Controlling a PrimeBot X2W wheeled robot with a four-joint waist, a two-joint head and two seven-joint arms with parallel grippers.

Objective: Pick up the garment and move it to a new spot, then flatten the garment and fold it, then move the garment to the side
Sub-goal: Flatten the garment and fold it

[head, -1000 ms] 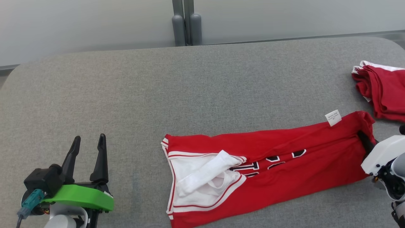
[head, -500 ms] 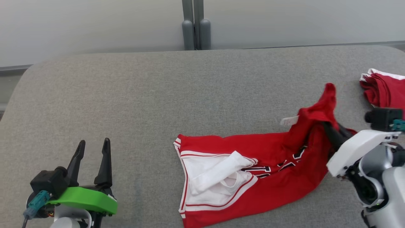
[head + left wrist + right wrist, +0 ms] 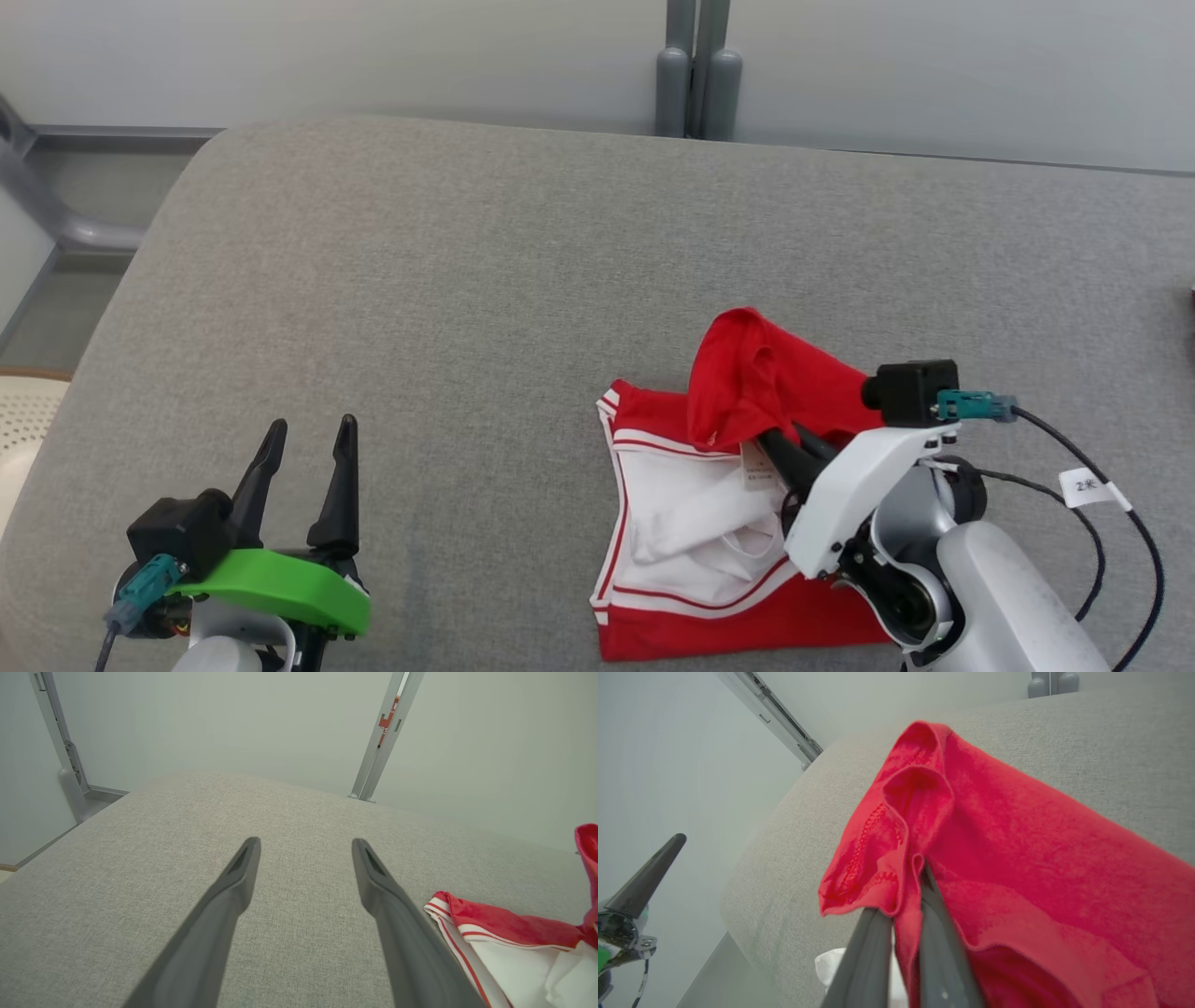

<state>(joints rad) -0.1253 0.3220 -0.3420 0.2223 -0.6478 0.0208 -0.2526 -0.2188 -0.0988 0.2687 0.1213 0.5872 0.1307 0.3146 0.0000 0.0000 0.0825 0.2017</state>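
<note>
The garment [image 3: 695, 551] is a red jersey with white trim and white lining, lying at the lower right of the grey table. My right gripper [image 3: 782, 448] is shut on its red hem and holds that end lifted, doubled back over the white-lined part. In the right wrist view the red cloth [image 3: 1017, 835] is pinched between the two fingers [image 3: 878, 938] and drapes over them. My left gripper [image 3: 308, 448] is open at the lower left, well apart from the garment. Nothing sits between its fingers [image 3: 233, 891], and the garment's striped edge [image 3: 504, 924] lies to their right.
The grey padded table [image 3: 467, 299] has a rounded far-left corner with floor beyond it. Grey posts [image 3: 693, 79] stand against the pale wall behind. A cable with a white tag [image 3: 1088, 485] hangs off my right wrist. A pale perforated object [image 3: 19, 420] sits past the left edge.
The head camera has swung left. My right gripper has lifted the garment's right end and carried it leftward over the rest, halving its length. The left gripper has stayed open and shifted a little.
</note>
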